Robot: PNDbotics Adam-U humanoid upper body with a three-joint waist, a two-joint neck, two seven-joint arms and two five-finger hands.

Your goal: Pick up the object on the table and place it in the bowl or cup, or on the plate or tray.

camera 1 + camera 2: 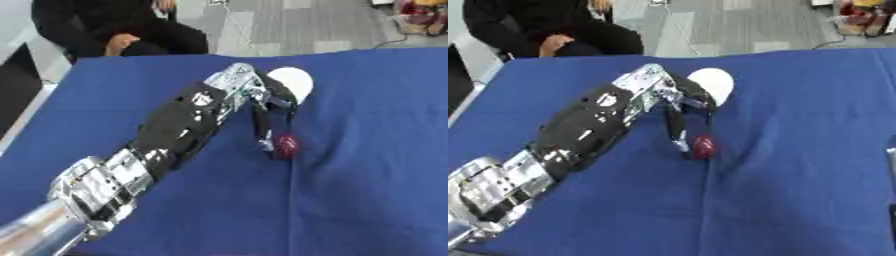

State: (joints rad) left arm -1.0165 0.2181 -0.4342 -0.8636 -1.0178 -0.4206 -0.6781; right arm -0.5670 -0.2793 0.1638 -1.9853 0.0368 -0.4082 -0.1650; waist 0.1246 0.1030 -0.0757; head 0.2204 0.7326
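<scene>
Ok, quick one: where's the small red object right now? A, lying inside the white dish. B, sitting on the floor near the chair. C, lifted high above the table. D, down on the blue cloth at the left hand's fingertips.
D: the small red object lies on the blue cloth right at the left hand fingers, short of the white dish.

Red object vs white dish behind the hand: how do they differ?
The red object is small, dark red and sits nearer the camera, at the left robot hand's fingertips. The white dish is larger, pale and lies farther back, partly hidden by that hand. Both rest on the blue tablecloth.
</scene>
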